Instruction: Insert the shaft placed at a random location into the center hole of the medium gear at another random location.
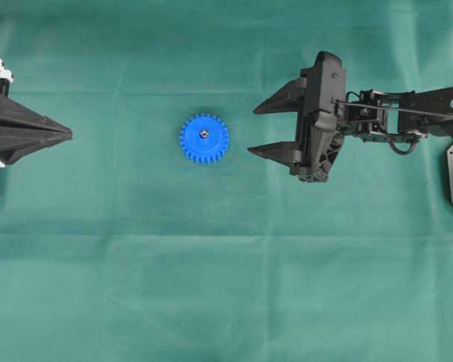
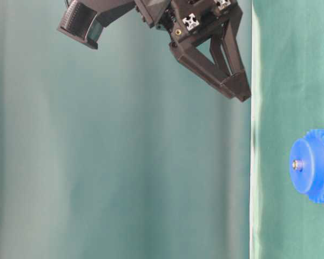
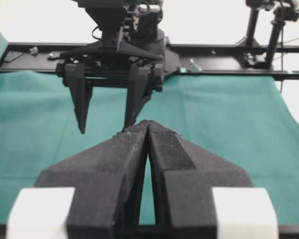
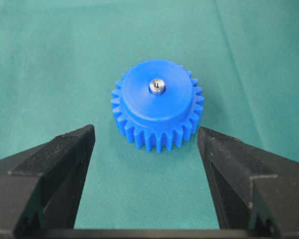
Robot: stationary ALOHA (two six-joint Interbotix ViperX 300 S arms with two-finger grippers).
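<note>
Gear dead centre on the green cloth (image 1: 226, 302), folks, and look at that: the shaft (image 4: 157, 86) already stands in the center hole (image 4: 157, 87), its silvery top poking just above the hub of the medium gear (image 4: 157, 107). By the look of it, the insertion is done.

Right gripper (image 1: 268, 127) sits at the gear's three o'clock in the overhead view, jaws spread wide, nothing between them, well clear of the blue teeth. Its wrist view shows the two black fingers (image 4: 50, 164) flanking the near rim without touching it. Left gripper (image 1: 66, 136) waits out at nine o'clock, fingers pressed together, empty, well apart from the gear.

What's left, I'd say, is a clean exit. The smart play is to pull the right arm straight back toward three o'clock, keeping those open fingers off the teeth so the gear doesn't get nudged and the pin stays seated. The table-level view shows the shaft upright in the hub, so no correction looks needed.
</note>
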